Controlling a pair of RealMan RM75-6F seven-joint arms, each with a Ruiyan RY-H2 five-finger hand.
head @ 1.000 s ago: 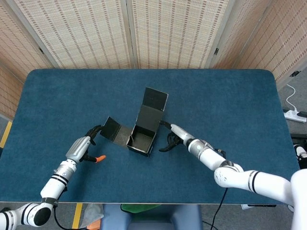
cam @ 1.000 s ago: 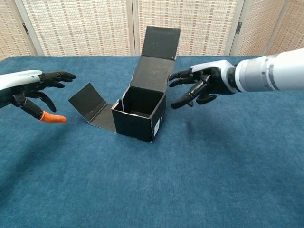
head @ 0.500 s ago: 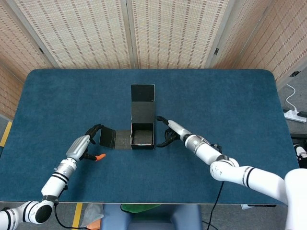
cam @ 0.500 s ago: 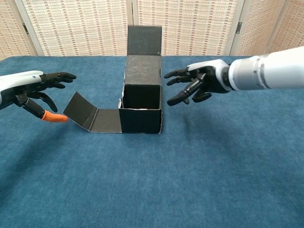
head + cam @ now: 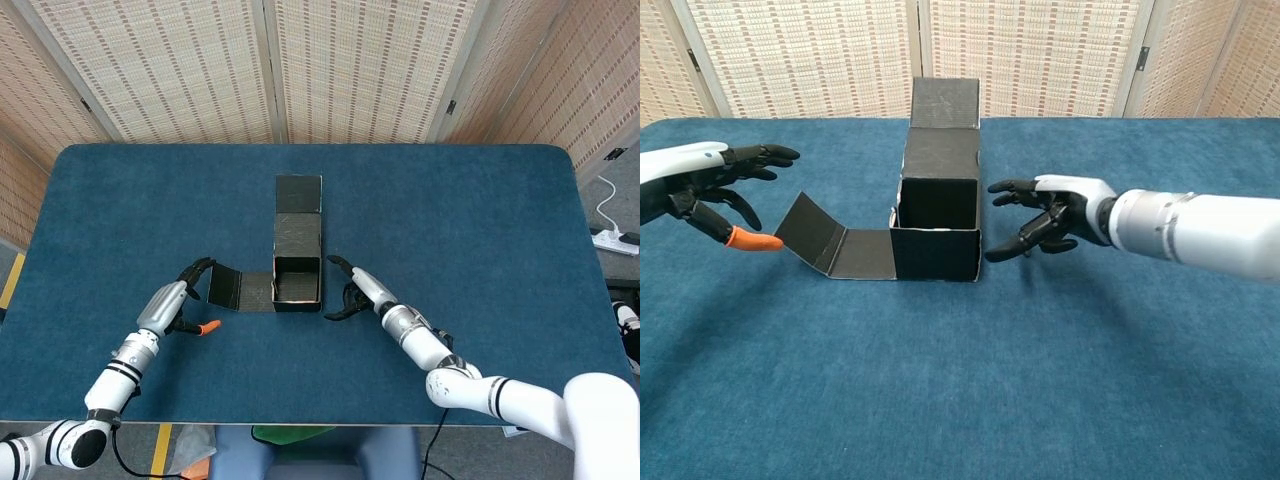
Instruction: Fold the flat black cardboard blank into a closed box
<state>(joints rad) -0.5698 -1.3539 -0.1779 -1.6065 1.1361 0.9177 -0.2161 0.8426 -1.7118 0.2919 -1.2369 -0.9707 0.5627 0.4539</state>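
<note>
While the half-formed black cardboard box (image 5: 297, 281) (image 5: 937, 222) stands near the middle of the dark blue cloth-covered table (image 5: 480, 220) (image 5: 1040, 400), both hands sit low on either side of it and grip nothing. Its top is open, a tall back flap (image 5: 299, 194) (image 5: 945, 102) rises behind the opening, and a side flap (image 5: 238, 290) (image 5: 830, 240) lies spread toward the left, its outer panel tilted up off the cloth.

On that side the left hand (image 5: 180, 305) (image 5: 715, 185) has its black fingers spread wide, one orange fingertip (image 5: 209, 327) (image 5: 752, 240) lying just beside the raised edge of the side flap; whether it touches the cardboard cannot be told.

Opposite, the right hand (image 5: 358, 291) (image 5: 1045, 218) is loosely open, fingers apart and curving toward the box's right wall. One lower finger reaches close to the bottom right corner, but contact cannot be told in either view.

Behind the table stand woven beige screen panels (image 5: 330, 70) (image 5: 1060, 55).
</note>
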